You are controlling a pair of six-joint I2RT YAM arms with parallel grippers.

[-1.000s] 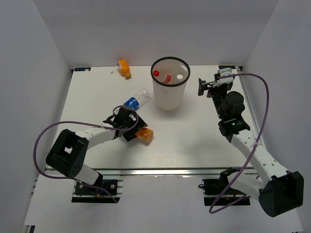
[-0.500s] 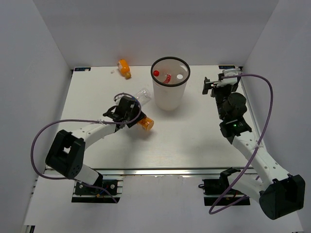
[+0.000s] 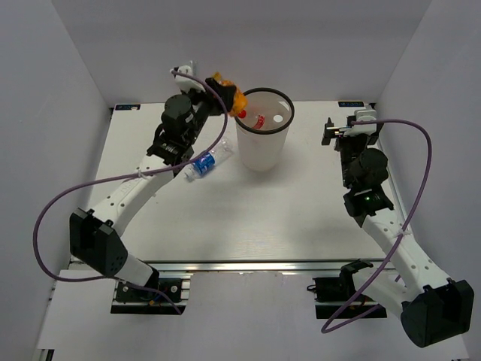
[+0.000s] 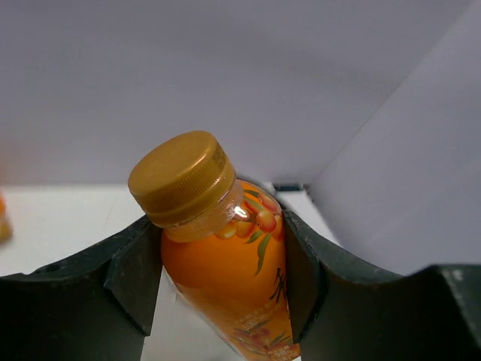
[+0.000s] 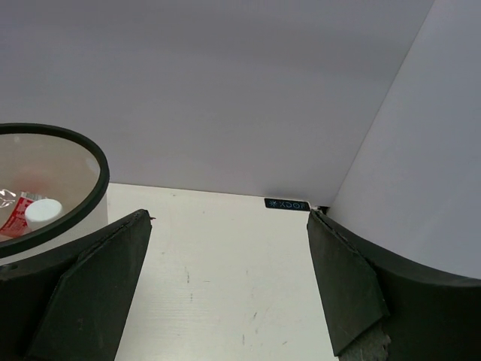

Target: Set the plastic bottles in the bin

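The arm bases sit at the near edge of the table [image 3: 301, 226]. Farther in, a blue-labelled bottle [image 3: 203, 163] lies on its side just left of the bin's foot. It is close against the outline of the left arm, and which end carries the cap is too small to tell.

The bin [image 3: 262, 147] stands upright toward the far side. Inside it show a red cap [image 3: 241, 113], part of a red-labelled bottle [image 3: 259, 120] and a white cap [image 3: 279, 119]; the wall hides whatever lies lower. The right wrist view catches only a slice of the bin at its left border.

The right gripper [image 3: 331, 133] hangs to the right of the bin, apart from it. Its fingers are spread wide with only bare table between them.

Farthest back, the left gripper [image 3: 219, 90] is raised by the bin's far-left rim, clamped on an orange bottle [image 3: 233, 98]. The left wrist view shows both pads pressed against the bottle's shoulder below a gold cap [image 4: 180, 177], with its bottom cut off by the frame. Whether the bottle hangs over the opening or just outside it cannot be judged.

An orange smear [image 4: 3, 218] at that view's left border is too cropped to name.
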